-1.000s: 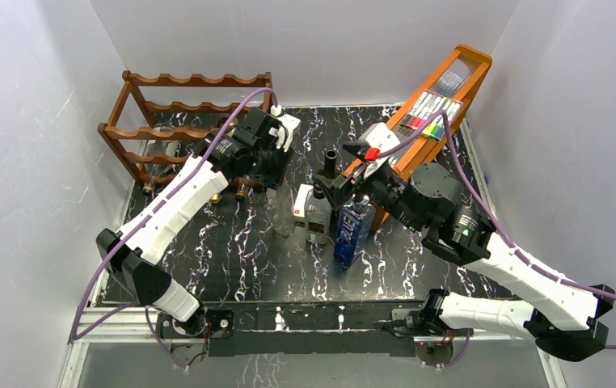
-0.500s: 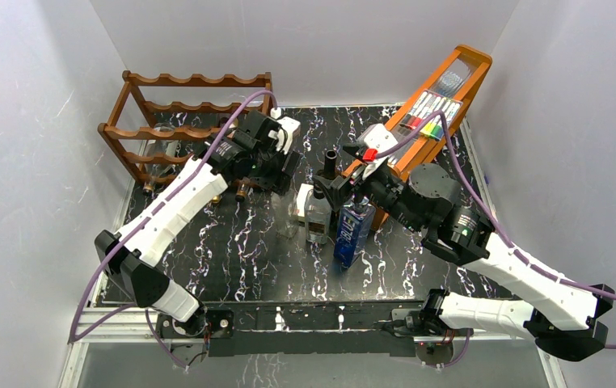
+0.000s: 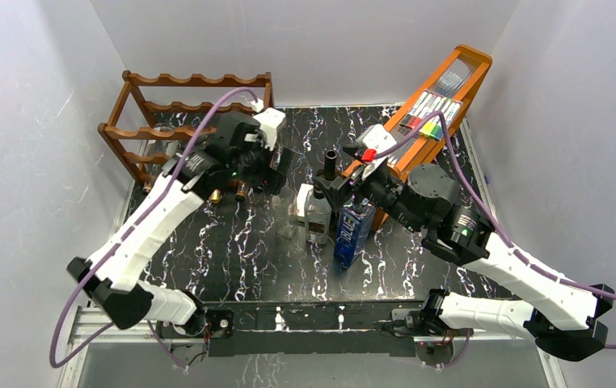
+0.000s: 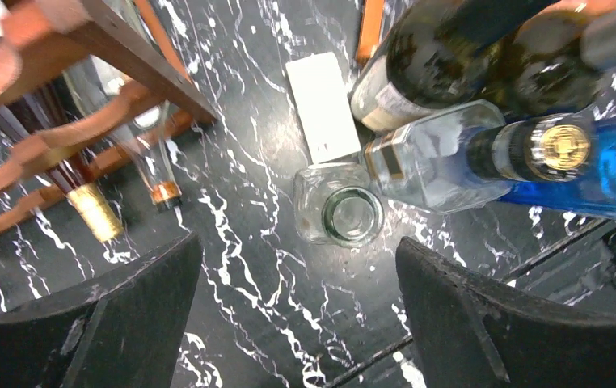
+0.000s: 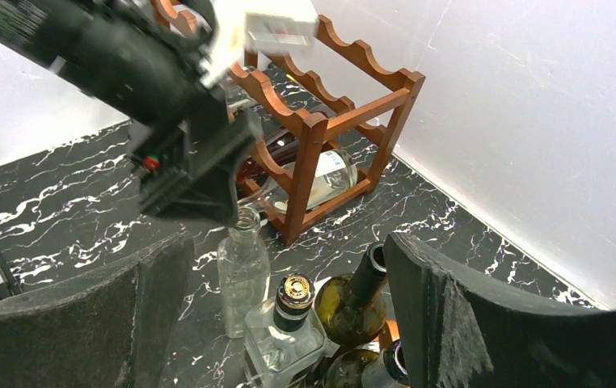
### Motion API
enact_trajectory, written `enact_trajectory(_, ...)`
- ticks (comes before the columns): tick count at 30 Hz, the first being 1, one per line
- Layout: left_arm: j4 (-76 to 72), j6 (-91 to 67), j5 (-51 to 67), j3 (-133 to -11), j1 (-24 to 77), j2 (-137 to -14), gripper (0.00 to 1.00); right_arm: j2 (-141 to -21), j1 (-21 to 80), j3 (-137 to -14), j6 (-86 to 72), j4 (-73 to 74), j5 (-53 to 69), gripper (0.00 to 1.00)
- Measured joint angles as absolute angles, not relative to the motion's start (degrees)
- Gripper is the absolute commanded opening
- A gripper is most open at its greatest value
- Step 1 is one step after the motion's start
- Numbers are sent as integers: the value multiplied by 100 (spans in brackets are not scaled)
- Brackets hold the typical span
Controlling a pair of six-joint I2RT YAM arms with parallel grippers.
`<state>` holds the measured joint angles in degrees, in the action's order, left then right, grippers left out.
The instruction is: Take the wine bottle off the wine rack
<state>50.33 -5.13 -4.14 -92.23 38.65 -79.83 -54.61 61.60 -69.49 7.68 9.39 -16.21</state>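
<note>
My left claw (image 4: 297, 250) is spread wide and empty, hovering over an upright clear bottle (image 4: 339, 212). The wine bottle (image 4: 93, 210) lies in the lowest tier of the rack (image 3: 183, 81), just left of that claw, with its long axis level and its gold-capped neck poking out towards mid-counter (image 3: 240, 250). The left arm is much nearer. The right claw (image 5: 280, 255), also wide, sits by the standing bottles (image 5: 345, 303). The marble is glossy, and the walls (image 3: 329, 48) crowd the rack.
</note>
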Motion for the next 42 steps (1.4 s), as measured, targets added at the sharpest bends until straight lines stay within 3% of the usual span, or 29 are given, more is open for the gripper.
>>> enact_trajectory(3,4810,-537,-543,-9153,3870,-7546,98,-5461,6160,-6949,768,939,-1621,98)
enact_trajectory(10,4152,-744,-1457,-8423,3778,-6429,98,-5461,6160,-6947,768,937,-1619,98)
enact_trajectory(14,3894,-923,-1481,-8075,2945,-6200,98,-5461,6160,-6947,770,930,-1616,98)
enact_trajectory(21,3109,-1568,36,-6711,287,-6160,98,-5446,6160,-6851,768,923,-1614,98)
enact_trajectory(28,1201,-2967,1861,-4211,-1116,-6125,98,-5415,6160,-6770,770,976,-1614,98)
enact_trajectory(35,-1350,-4445,2517,-2569,-1411,-6213,90,-5269,6160,-6766,770,969,-1614,98)
enact_trajectory(37,-2025,-4705,2587,-2386,-1415,-6420,81,-5245,6160,-6746,768,965,-1614,98)
enact_trajectory(42,-3052,-4980,2711,-2307,-1417,-7242,72,-5225,6160,-6659,770,926,-1590,98)
